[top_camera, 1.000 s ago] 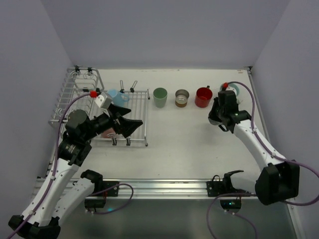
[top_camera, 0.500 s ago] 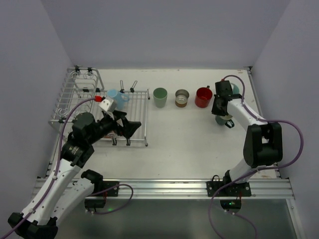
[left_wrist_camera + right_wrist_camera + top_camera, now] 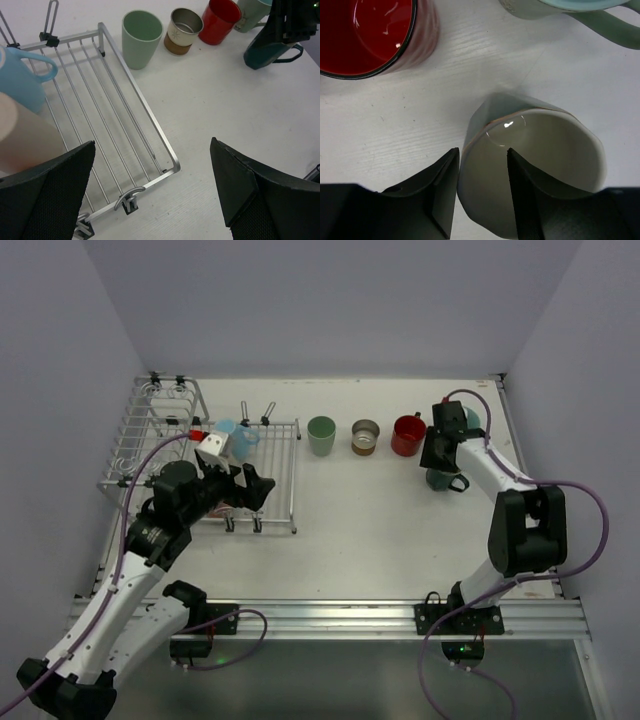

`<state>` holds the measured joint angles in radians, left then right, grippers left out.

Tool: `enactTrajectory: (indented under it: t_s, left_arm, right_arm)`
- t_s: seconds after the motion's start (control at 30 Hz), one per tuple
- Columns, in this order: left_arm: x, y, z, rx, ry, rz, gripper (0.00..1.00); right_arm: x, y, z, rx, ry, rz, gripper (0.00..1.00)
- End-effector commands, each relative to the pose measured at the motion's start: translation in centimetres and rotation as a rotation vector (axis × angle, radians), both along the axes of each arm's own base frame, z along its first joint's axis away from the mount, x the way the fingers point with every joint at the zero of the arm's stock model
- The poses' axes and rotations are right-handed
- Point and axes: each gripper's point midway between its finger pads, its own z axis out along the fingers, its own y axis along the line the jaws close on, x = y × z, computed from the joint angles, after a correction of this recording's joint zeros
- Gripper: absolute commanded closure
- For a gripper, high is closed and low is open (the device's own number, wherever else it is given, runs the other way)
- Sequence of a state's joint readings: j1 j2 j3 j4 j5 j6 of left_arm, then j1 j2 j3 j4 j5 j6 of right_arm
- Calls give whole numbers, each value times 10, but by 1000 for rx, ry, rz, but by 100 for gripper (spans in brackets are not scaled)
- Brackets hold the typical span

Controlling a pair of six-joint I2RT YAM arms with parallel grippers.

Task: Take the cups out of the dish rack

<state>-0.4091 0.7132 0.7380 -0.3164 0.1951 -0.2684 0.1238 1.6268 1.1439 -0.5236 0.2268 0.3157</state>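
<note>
My right gripper (image 3: 482,152) is open and straddles the near wall of a teal cup (image 3: 540,165), one finger outside and one inside. The teal cup (image 3: 440,478) stands upright on the table. Behind it, a red cup (image 3: 408,435), a metallic cup (image 3: 365,437) and a pale green cup (image 3: 321,435) stand in a row. A pale mug (image 3: 470,420) sits at the far right. My left gripper (image 3: 152,145) hangs wide open and holds nothing above the front right corner of the dish rack (image 3: 165,145). A light blue mug (image 3: 20,75) and a beige cup (image 3: 25,140) are still on the rack.
The rack's taller slotted section (image 3: 150,435) stands at the far left, by the left wall. Two upright wire posts (image 3: 255,412) rise at the tray's back edge. The right wall runs close behind the pale mug. A metal rail (image 3: 330,615) lines the near table edge.
The right arm folded in and set the teal cup on the table, then its jaws parted off the cup's wall. The left gripper drew back left over the rack, still open.
</note>
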Motion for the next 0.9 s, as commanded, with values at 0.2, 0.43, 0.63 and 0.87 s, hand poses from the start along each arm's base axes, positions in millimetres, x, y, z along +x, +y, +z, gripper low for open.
enactTrajectory:
  t_s: [0.2,0.43,0.63,0.87]
  left_arm:
    - [-3,43,42,42,-11,227,0]
    - [-5,73,5,104,112,406,0]
    - [8,86,-13,61,122,550,0]
    - [16,112,-43,19,118,762,0]
  right_arm:
    - [7,4,86,48,-242,17,23]
    - [-21,31,166,201,-523,108,2]
    - [-57,81,195,385,-683,296,4]
    - [-79,119,194,508,-688,436,10]
